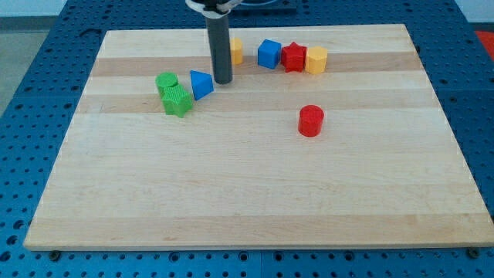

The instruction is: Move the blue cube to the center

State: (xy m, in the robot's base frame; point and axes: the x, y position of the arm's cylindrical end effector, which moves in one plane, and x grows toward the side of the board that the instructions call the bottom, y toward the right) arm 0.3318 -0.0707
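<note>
None of the push looked done — the blue cube [268,54] sat near the view's top beside the red star [293,57], well off the board's [247,193] centre. My tip [223,80] — a bare rod, no pincer — stood left of it, just beside the blue triangular block [201,84].

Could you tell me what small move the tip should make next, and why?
Probably travel toward the view's right and top, to get behind the blue cube. My tip now sits beside the blue triangular block, left of the cube, while the board's centre lies below it.
</note>
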